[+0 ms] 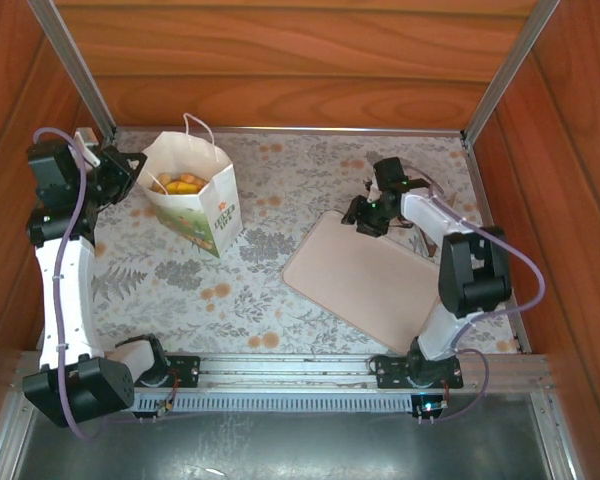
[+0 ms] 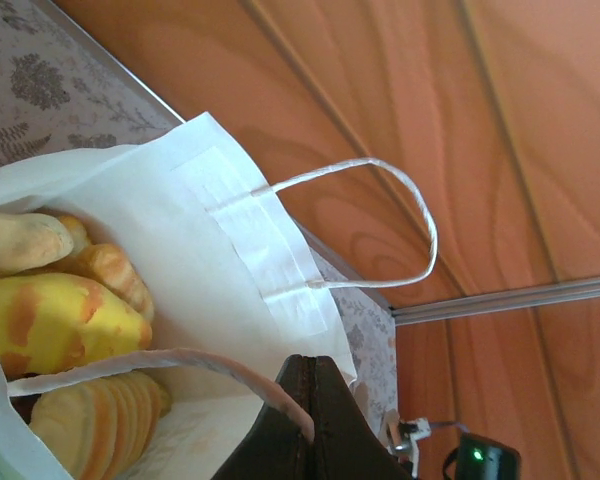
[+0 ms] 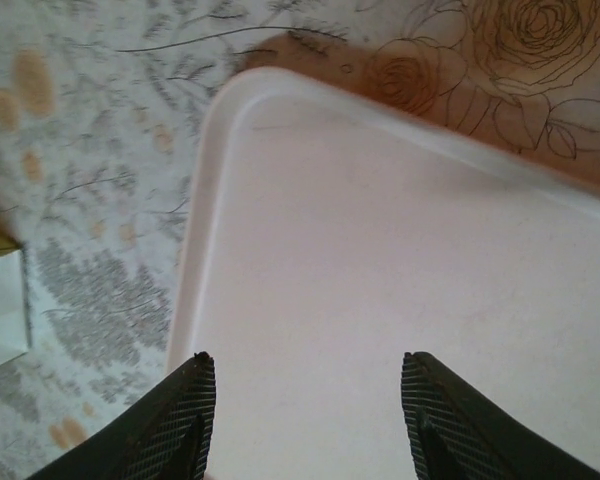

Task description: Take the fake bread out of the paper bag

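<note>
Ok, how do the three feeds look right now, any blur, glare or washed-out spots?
Top external: even light, sharp, barely any shadow around the paper bag and tray. Left wrist: fake bread in focus, the bag's white inside runs bright, the left gripper is a dark soft shape. Right wrist: tray looks pale and slightly soft, right gripper crisp.

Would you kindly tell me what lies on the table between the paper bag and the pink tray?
Nothing: in the top view, only bare floral tablecloth separates the paper bag and the tray.
</note>
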